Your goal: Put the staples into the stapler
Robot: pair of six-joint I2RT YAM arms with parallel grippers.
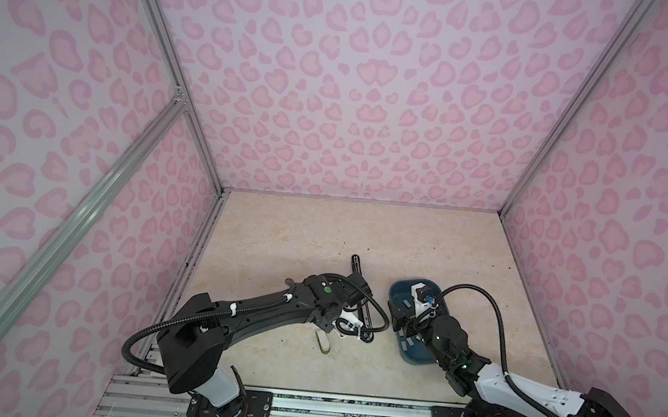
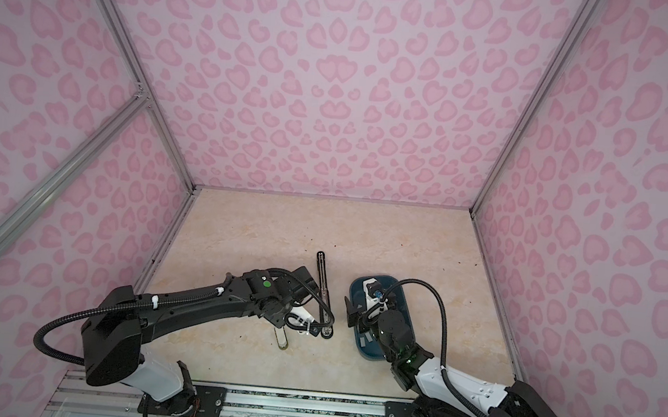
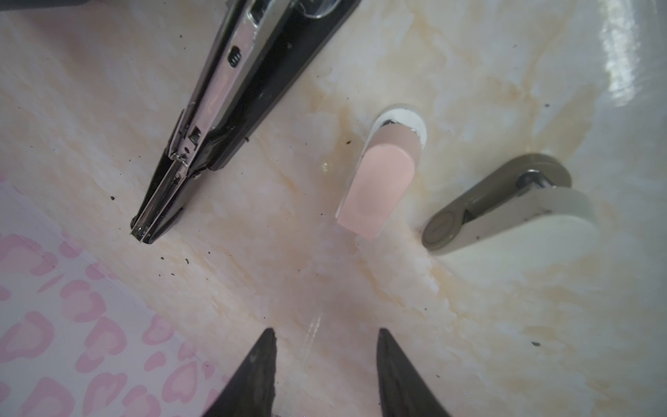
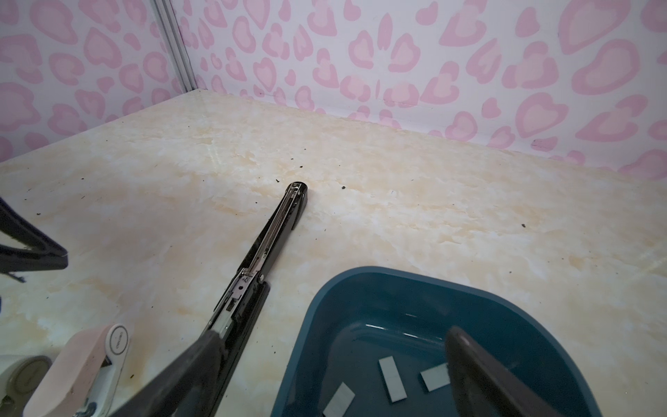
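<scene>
A long black stapler [image 1: 360,287] [image 3: 223,108] [image 4: 274,231] lies opened flat on the table, its metal staple channel facing up. Grey staples [image 4: 392,379] [image 1: 406,304] lie loose in a blue tray [image 4: 361,274] [image 1: 393,294] to its right. My left gripper [image 3: 326,332] [image 1: 352,282] hangs over the table just left of the stapler, open with nothing between its fingers. My right gripper [image 4: 334,332] [image 1: 400,322] [image 2: 355,316] stands wide open across the tray's left rim. One finger is over the stapler's near half, the other over the staples.
A small pink stapler [image 3: 379,180] [image 4: 83,368] and a small olive-and-white stapler [image 3: 505,209] [image 1: 323,342] lie beside the black one, near my left arm. Pink patterned walls close in the table on three sides.
</scene>
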